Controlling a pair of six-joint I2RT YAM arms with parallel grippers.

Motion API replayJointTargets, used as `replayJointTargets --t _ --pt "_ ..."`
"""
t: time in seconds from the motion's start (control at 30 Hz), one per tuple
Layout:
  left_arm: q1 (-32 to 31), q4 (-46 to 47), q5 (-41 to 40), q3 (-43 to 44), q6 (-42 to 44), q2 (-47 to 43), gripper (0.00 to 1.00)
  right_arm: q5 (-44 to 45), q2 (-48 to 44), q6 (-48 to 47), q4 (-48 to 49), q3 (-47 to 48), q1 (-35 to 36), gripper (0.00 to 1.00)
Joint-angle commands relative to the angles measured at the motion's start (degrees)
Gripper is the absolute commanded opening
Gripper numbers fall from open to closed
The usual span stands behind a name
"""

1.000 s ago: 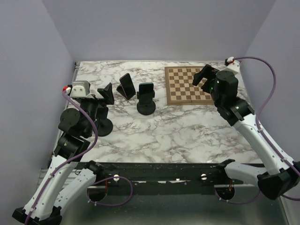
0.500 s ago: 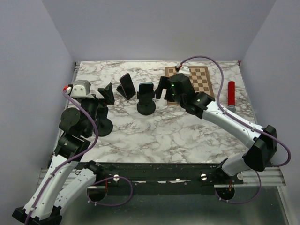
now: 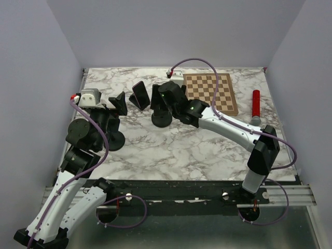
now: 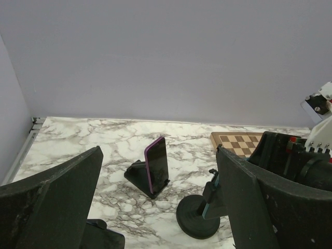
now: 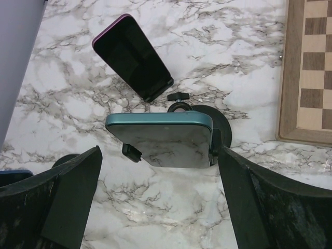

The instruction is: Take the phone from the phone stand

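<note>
1. Right gripper (image 5: pixel 160 174) is spread wide and holds nothing. Its fingers (image 5: pixel 62 197) sit on either side of the teal phone (image 5: pixel 160 136), with a gap on both sides in the wrist view.
2. In the top view the right gripper is over the phone stand (image 3: pixel 161 119) and hides most of the phone. The arm is stretched out from the near edge on the right.
3. Teal phone sits upright in the phone stand, with a small clamp at each long side. The stand is on the table (image 3: pixel 207 148) in the far half, about midway between the left and right edges.
4. Purple-edged phone (image 5: pixel 132 57) leans on a black wedge stand (image 4: pixel 137 174), just beside the phone stand toward the far left corner and apart from it.
5. Chessboard (image 3: pixel 210 93) lies flat by the far edge, on the side toward the far right corner, near the stand but not touching it.
6. Red cylinder (image 3: pixel 256 102) lies by the right edge, well apart from the stand.
7. Left gripper (image 3: pixel 118 102) has its jaws wide and is empty. It is near the left edge and faces the far edge.
8. Round black base (image 3: pixel 112 139) sits under the left arm by the left edge; cannot tell what it carries.
</note>
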Motion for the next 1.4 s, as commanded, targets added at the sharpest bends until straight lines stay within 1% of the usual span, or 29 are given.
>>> replayJointTargets --t 0.0,0.2,0.4,0.63,0.73,0.83,0.9,0.97,1.03,1.1,1.23,1.27,1.37 --pt "0.13 -0.50 1.66 1.51 -0.78 0.22 0.99 4.75 3.02 -1.49 -0.28 3.71 1.01 1.00" --pt "0.20 -1.04 2.50 1.97 -0.87 1.06 0.99 8.91 5.78 -2.15 -1.21 6.36 1.41 0.99" --pt "0.18 -0.98 3.09 1.97 -0.87 1.44 0.99 11.21 8.00 -3.08 -1.89 8.22 1.77 0.95" --pt "0.17 -1.04 3.20 1.97 -0.92 1.93 0.99 12.32 8.86 -3.38 -2.34 8.61 2.03 0.85" --pt "0.20 -1.04 3.65 1.97 -1.00 2.33 0.99 13.16 9.04 -3.55 -2.34 8.39 2.25 0.84" --pt "0.15 -1.29 3.99 2.21 -0.88 2.93 0.99 14.56 8.56 -3.47 -1.77 7.56 2.29 0.79" --pt "0.18 -1.46 4.08 2.37 -0.41 3.47 0.99 14.53 7.56 -3.80 -0.03 6.00 2.29 0.71" --pt "0.20 -2.02 4.06 2.74 -0.17 4.32 0.99 13.83 6.40 -4.51 1.87 4.22 2.34 0.61" --pt "0.20 -2.48 4.43 3.10 -0.21 5.20 0.99 13.39 5.77 -4.94 2.63 3.48 2.30 0.48" --pt "0.20 -2.28 5.14 2.95 -0.67 5.85 0.99 12.83 5.55 -5.45 2.89 3.37 2.29 0.32" --pt "0.14 -1.96 7.14 2.68 -1.30 7.32 0.99 11.13 5.03 -5.72 2.89 3.27 2.29 0.05" --pt "0.16 -2.12 7.46 2.82 -1.48 7.79 0.99 10.69 4.85 -5.81 2.89 3.18 2.23 0.01" --pt "0.16 -4.20 5.77 3.66 -6.10 9.48 0.99 7.38 4.32 -5.97 2.62 3.14 1.54 0.01"
